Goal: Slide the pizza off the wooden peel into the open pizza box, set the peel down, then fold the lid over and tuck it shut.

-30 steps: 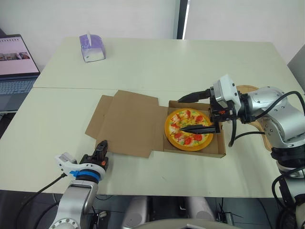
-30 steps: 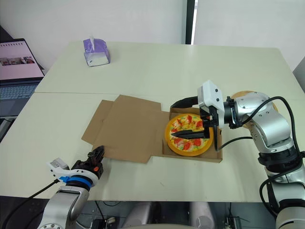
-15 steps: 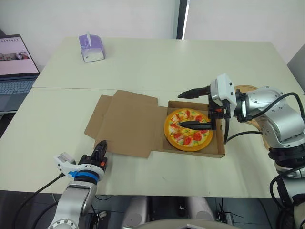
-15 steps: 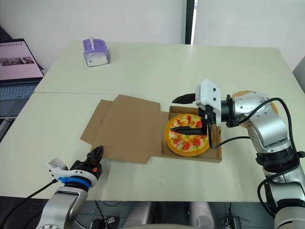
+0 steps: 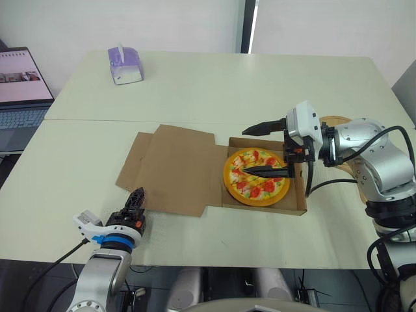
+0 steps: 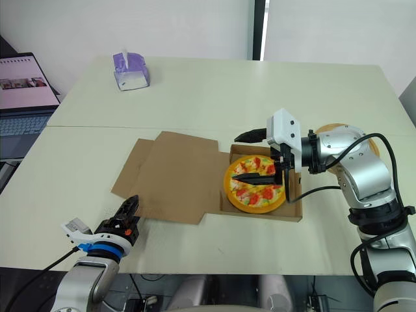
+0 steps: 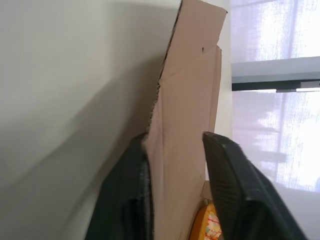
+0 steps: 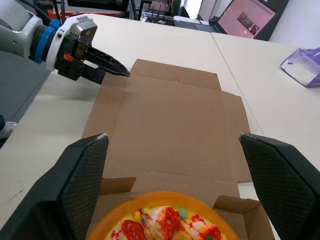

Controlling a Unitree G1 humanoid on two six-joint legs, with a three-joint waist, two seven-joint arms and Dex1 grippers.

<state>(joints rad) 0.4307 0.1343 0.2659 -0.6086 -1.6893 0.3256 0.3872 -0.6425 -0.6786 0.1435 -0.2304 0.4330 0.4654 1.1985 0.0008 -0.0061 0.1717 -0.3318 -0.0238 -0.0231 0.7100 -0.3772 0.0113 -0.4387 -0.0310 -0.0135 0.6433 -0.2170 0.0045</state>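
The pizza (image 5: 252,186) lies in the base of the cardboard box (image 5: 266,206). The box's lid (image 5: 172,166) lies flat on the table to the left of the base. My right gripper (image 5: 261,150) hangs open over the box, one finger above the pizza and the other past the box's far wall. The round wooden peel (image 5: 336,121) lies on the table behind my right arm. My left gripper (image 5: 138,194) is low at the lid's front edge, near its front left corner. In the left wrist view its open fingers (image 7: 225,165) frame that cardboard edge.
A purple tissue box (image 5: 125,65) stands at the back left of the table. A laptop (image 5: 23,84) sits on a separate desk at the far left. Bare tabletop (image 5: 260,84) stretches behind the box, and a strip of it runs in front.
My left gripper has opened its fingers at the lid's front edge. My right gripper drew back slightly from the pizza and now holds still.
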